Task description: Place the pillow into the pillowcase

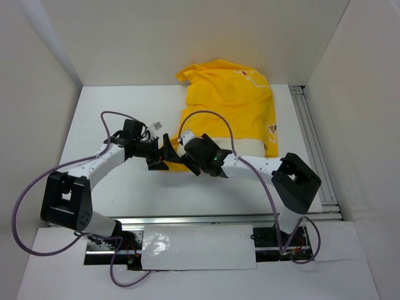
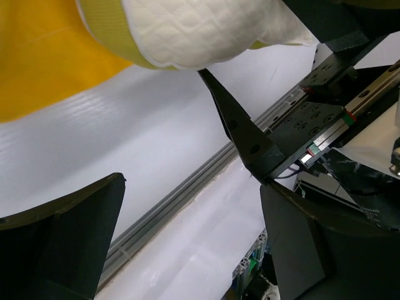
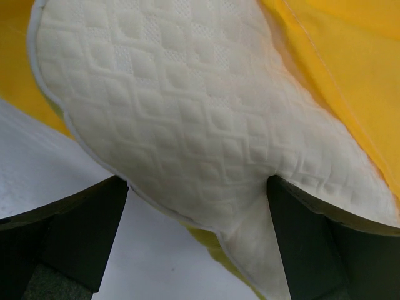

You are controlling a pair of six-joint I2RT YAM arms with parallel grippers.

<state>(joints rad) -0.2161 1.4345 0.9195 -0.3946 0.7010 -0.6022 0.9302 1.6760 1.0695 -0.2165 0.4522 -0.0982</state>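
Your pillow (image 3: 187, 125) is mostly inside the pillowcase (image 1: 231, 100), which lies at the far middle of the table (image 1: 112, 119). Only the pillow's near end shows white past the yellow open edge. The step in hand looks like seating that last end.

To do it well, pinch the yellow cloth at the opening rather than the quilted cover. Draw it toward you over the corner while the other arm pushes the pillow away from you. Pushing alone will likely slide the whole bundle, since nothing pins it down. Work one corner at a time and stay low, so cloth doesn't bunch underneath.

Your right gripper (image 3: 197, 184) stands fully spread, with the pillow's exposed corner bulging between its jaws. The pillow seems to brush the right-hand jaw, but nothing is clamped. Your left gripper (image 2: 194, 184) is also spread wide and has hold of nothing. It hovers over bare table just beside the right one, with the pillow's end and the yellow cloth ahead of it
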